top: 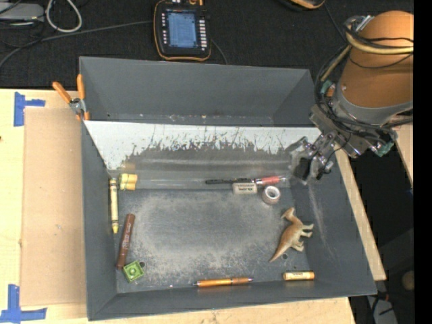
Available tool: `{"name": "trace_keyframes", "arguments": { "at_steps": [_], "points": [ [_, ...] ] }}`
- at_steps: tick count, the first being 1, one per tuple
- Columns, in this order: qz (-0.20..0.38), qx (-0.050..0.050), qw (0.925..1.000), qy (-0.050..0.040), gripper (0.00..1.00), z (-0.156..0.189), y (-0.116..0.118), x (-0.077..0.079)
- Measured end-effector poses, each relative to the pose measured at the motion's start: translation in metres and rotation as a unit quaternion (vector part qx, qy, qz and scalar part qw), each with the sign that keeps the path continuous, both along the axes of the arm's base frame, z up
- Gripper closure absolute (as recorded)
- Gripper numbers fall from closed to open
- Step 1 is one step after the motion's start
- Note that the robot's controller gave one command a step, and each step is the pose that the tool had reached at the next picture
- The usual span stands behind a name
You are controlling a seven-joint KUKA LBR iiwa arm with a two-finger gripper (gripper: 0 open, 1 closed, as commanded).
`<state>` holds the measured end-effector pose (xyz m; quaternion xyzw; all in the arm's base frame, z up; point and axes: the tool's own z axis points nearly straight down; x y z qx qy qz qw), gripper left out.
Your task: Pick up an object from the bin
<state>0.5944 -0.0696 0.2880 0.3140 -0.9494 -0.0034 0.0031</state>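
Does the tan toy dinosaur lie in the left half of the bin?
No, the tan toy dinosaur lies in the right half of the bin, just below the small white tape ring.

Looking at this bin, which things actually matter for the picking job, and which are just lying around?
Part of the job:
- hand
- grey bin
- nearest to the hand: white tape ring, pink marker, tan toy dinosaur
- farther off in the bin: brown marker, orange pencil

Just lying about:
- handheld controller and cables, outside the bin beyond its far wall
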Motion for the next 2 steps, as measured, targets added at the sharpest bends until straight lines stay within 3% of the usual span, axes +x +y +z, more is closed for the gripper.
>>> {"name": "trace_keyframes", "arguments": {
  "at_steps": [1, 2],
  "points": [
    [0.069, 0.002, 0.9976, 0.0022, 1.00, -0.089, 0.012, 0.022],
    [0.055, 0.000, 0.9985, -0.0059, 1.00, -0.020, 0.040, 0.025]
  ]
}}
